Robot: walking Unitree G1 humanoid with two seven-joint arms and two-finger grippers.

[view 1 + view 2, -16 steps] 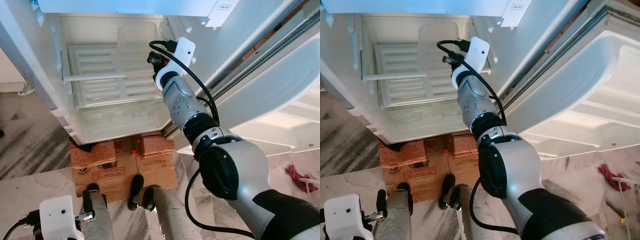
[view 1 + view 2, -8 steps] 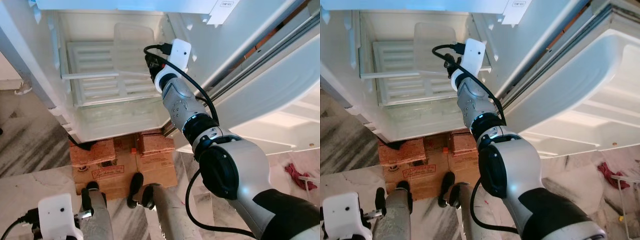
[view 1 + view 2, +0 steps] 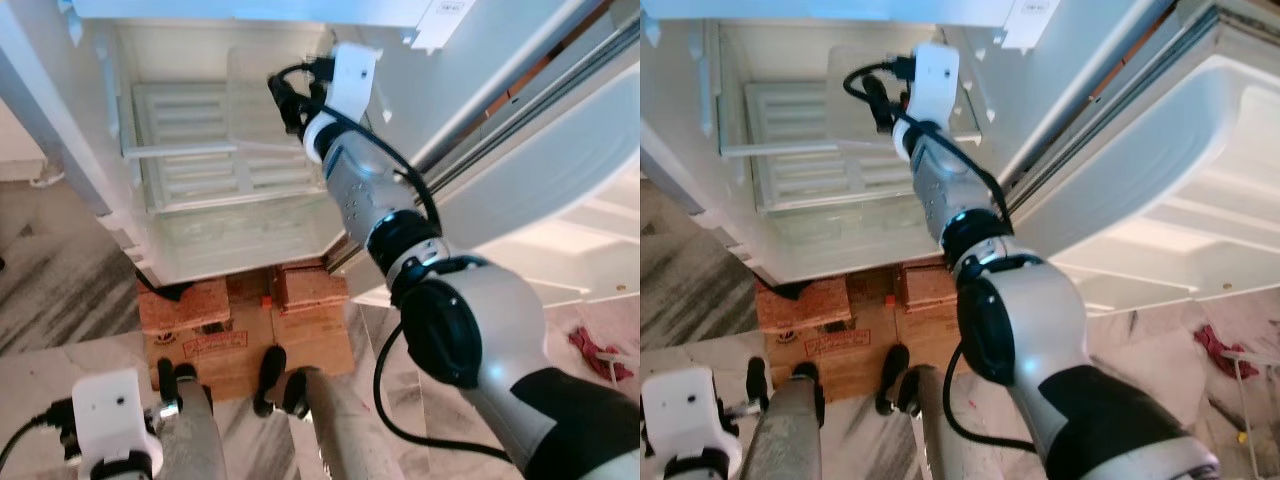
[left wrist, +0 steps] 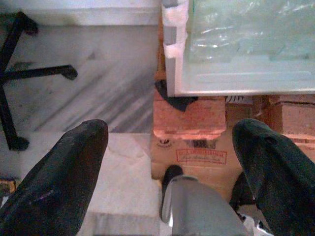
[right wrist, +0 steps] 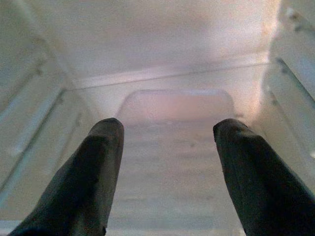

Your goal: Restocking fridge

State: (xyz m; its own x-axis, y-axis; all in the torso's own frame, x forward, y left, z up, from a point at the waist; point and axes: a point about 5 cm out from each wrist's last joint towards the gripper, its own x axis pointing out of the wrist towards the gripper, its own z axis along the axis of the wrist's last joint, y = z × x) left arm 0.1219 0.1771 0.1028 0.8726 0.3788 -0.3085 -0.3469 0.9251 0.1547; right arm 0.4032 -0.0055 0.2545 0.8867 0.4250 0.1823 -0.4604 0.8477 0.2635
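Left gripper [image 4: 167, 162]: hanging low and near, fingers spread wide, gripping nothing, above the marble floor [image 4: 98, 98].
Cardboard boxes [image 3: 235, 330]: sitting under the fridge's near edge, propping it.
Right gripper [image 5: 167, 162]: reaching far into the fridge [image 3: 200, 230], fingers parted wide, holding nothing.
Fridge shelf [image 5: 172, 162]: lying just beneath the right gripper's fingertips.
Fridge door [image 3: 1160, 190]: standing open on the right.

Open left pincer [image 4: 167, 147] above cardboard box [image 4: 197, 155]
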